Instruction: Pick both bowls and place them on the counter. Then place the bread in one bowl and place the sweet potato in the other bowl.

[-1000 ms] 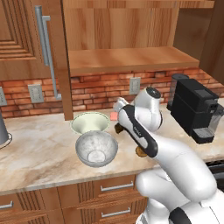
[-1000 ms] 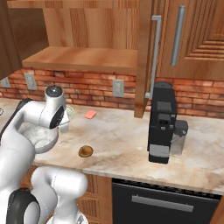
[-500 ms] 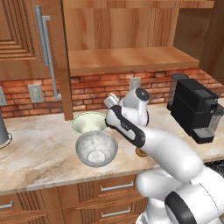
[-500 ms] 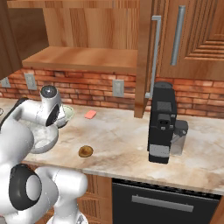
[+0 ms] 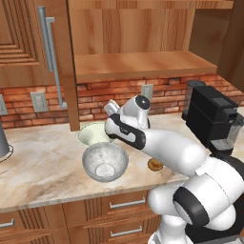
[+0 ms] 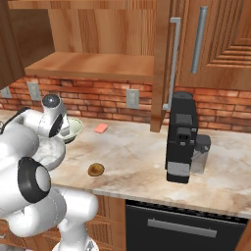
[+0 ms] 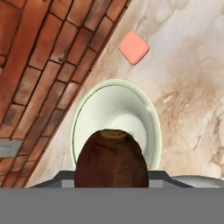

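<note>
From my seat, the nearest thing in the hand view is the sweet potato (image 7: 110, 158), a dark brown, rough-skinned oblong lump sitting right in front of the lens; my fingers pinch it, though the tips themselves are hidden behind it. Just beyond it, at 12 o'clock, lies the cream-white bowl (image 7: 116, 118), smooth and round with a pale green inside, resting on the table (image 7: 192, 83), a beige-and-cream marbled stone slab. Farther on at 1 o'clock is a flat pink square (image 7: 134, 47) with rounded corners, and the red brick wall (image 7: 39, 65) runs along the 10 o'clock side.

In the left base view, the white arm rises from the lower right, bends at a bulky elbow and reaches toward 10 o'clock, its hand (image 5: 112, 110) tilted down over the cream-white bowl (image 5: 91, 134). Nearer to me, touching that bowl's front rim, sits the grey bowl (image 5: 105, 161), mottled and stone-like, with 1 paler patch at its bottom. At 3 o'clock from it, near the table edge, the bread (image 5: 153, 165) shows as a small round tan bun, partly behind the arm. Far right stands a boxy black coffee machine (image 5: 211, 117). A plain wooden shelf (image 5: 138, 63) hangs above the brick.
</note>
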Tool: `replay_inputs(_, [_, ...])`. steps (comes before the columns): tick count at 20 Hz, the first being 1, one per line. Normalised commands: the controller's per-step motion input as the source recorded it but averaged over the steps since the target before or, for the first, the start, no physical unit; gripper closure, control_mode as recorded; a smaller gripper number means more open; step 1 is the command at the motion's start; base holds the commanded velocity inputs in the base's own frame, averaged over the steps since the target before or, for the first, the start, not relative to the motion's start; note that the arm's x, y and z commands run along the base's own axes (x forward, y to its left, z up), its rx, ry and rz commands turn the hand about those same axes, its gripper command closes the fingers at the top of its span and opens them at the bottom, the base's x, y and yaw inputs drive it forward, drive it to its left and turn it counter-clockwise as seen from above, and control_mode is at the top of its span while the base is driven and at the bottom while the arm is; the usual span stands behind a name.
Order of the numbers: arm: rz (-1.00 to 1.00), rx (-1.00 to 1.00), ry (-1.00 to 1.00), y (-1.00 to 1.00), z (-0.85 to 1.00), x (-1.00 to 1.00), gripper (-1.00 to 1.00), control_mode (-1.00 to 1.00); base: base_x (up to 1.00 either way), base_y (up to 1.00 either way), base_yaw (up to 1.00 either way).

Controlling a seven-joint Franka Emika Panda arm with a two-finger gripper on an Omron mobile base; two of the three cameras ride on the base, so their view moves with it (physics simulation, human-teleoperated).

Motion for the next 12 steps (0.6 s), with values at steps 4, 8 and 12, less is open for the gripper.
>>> replay_inputs(4, [0.00,0.00,0.00,0.26,-0.03,0.25,1.00,-1.00,0.00,0.00,0.00])
replay_inputs(8, [0.00,0.00,0.00,0.16,-0.05,0.30,1.00,-1.00,0.00,0.00,0.00])
replay_inputs(12, [0.00,0.00,0.00,0.12,-0.06,0.30,1.00,-1.00,0.00,0.00,0.00])
